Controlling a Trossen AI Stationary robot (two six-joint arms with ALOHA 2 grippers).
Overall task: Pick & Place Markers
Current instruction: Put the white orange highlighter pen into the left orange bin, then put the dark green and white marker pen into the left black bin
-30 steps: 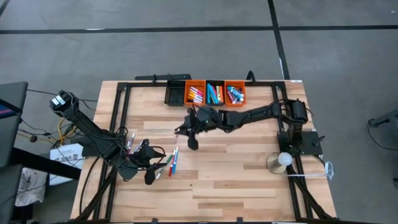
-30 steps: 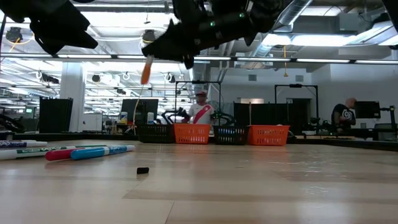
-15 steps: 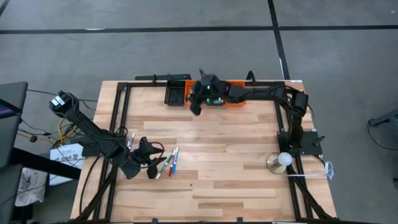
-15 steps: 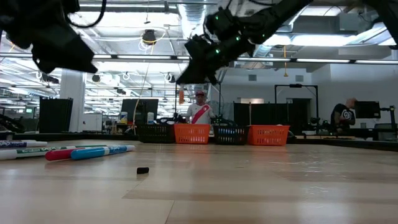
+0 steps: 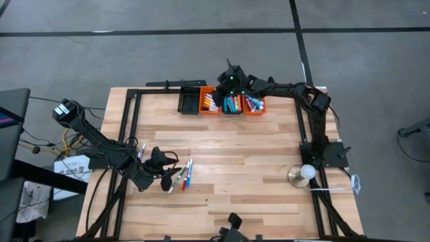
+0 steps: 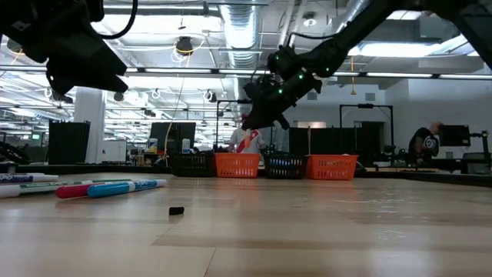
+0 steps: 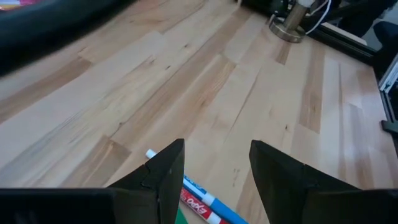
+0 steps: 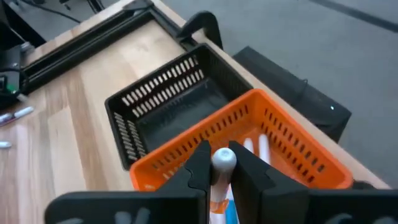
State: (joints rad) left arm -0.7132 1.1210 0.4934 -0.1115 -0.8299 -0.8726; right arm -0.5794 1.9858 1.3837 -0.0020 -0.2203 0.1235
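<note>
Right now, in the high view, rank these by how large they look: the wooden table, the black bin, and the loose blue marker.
Largest to smallest:
1. wooden table
2. black bin
3. blue marker

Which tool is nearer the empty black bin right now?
The right tool, shut on a marker beside the black bin. The left tool hangs open over the loose markers across the table.

- I see four small bins (image 5: 222,101) at top centre of the tabletop (image 5: 269,161): one black, three orange.
- A round metal stand (image 5: 302,175) sits lower right.
</note>
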